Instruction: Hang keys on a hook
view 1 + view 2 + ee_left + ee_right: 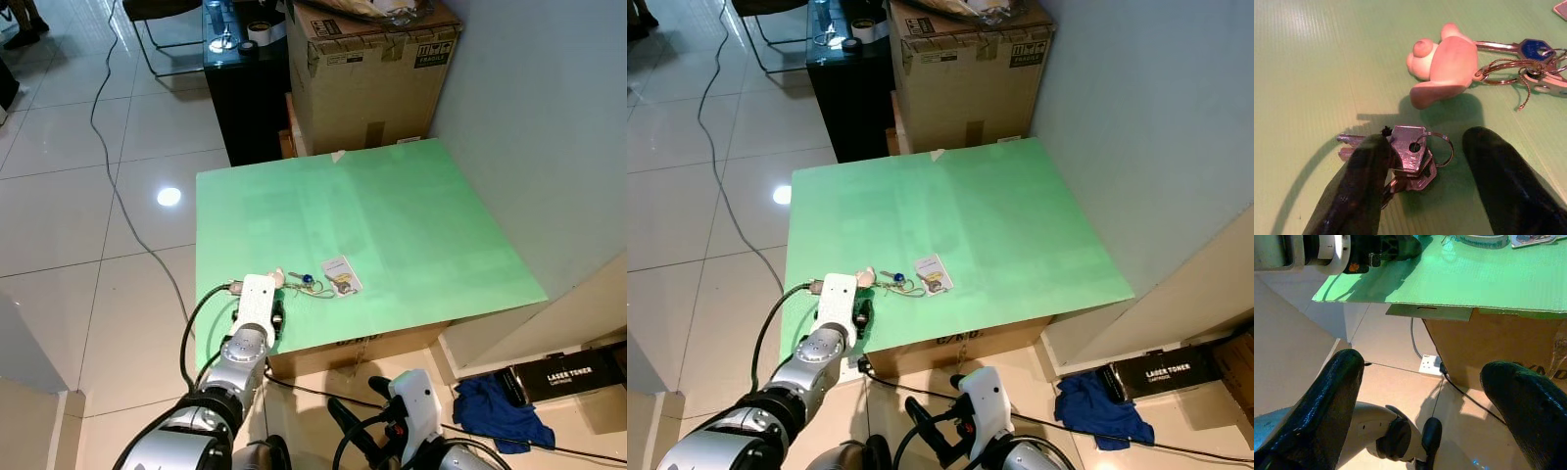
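Green board under my left gripper, fingers spread wide around a small bunch of silver keys, gripping nothing yet; the fingers are still above them. Just beyond lies a pink figure keychain with more keys. I'd centre on the bunch, press flat, close slowly. Right gripper hangs parted and empty in front of the board edge. No hook visible.

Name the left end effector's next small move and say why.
Probably turn the open fingers and lower them to the keys. The left end effector is open above the green board, its two black fingers straddling the small silver key bunch; both are still above it, so they should come down before closing to pinch the keys.
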Controlling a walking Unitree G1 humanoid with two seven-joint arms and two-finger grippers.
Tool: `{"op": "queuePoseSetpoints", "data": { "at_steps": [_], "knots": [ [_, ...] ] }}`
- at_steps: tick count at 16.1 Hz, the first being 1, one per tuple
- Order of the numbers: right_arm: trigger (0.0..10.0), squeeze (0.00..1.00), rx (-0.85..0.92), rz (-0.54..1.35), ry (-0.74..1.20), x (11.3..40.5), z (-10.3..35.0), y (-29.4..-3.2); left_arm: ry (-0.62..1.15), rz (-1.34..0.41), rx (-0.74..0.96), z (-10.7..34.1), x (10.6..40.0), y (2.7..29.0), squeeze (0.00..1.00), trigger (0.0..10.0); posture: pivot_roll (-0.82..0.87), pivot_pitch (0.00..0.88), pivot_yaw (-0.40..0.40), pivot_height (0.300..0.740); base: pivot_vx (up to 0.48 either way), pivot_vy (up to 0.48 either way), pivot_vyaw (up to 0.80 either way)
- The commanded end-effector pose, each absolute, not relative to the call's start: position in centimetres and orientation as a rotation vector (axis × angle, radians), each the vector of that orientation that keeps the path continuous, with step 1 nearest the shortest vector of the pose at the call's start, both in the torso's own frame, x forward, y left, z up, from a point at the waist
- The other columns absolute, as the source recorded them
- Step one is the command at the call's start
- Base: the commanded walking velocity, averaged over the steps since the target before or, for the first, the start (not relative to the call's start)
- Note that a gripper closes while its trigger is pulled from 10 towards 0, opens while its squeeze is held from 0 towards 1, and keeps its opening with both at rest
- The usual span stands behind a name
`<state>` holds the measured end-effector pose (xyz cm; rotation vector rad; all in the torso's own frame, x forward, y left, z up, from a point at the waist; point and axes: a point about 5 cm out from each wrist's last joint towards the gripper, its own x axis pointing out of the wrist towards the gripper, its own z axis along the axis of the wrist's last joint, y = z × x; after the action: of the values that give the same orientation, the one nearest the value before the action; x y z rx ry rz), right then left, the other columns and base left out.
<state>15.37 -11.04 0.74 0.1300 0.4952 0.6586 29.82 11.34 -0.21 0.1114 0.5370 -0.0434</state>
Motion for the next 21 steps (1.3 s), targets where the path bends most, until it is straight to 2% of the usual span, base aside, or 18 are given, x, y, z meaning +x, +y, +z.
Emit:
{"op": "queuePoseSetpoints", "data": {
  "at_steps": [1, 6, 15, 18, 21],
  "knots": [
    [10.0, 0.0, 0.137, 0.661, 0.492, 15.4, 1.0, -10.9, 0.553, -0.067, 0.116, -0.3, 29.7, 10.9, 0.0, 0.0, -0.25, 0.139, 0.081, 0.74, 0.0, 0.0, 0.0],
    [10.0, 0.0, 0.138, 0.652, 0.498, 15.2, 1.0, -10.8, 0.524, -0.106, 0.139, 0.0, 29.9, 10.4, 0.0, 0.0, -0.26, 0.138, 0.085, 0.74, 0.0, 0.0, 0.0],
    [10.0, 0.0, 0.139, 0.658, 0.5, 15.1, 1.4, -10.5, 0.611, -0.091, 0.109, -1.2, 29.1, 10.8, 0.0, 0.0, -0.26, 0.148, 0.079, 0.74, 0.0, 0.0, 0.0],
    [10.0, 0.0, 0.136, 0.655, 0.499, 15.2, 1.4, -10.5, 0.578, -0.083, 0.09, -0.5, 29.8, 11.2, 0.0, 0.0, -0.26, 0.147, 0.083, 0.74, 0.0, 0.0, 0.0],
    [10.0, 0.0, 0.134, 0.639, 0.493, 16.1, 1.1, -10.6, 0.469, -0.052, 0.036, 2.0, 32.0, 13.0, 0.0, 0.0, -0.23, 0.119, 0.098, 0.74, 0.0, 0.0, 0.0]
  ]
}}
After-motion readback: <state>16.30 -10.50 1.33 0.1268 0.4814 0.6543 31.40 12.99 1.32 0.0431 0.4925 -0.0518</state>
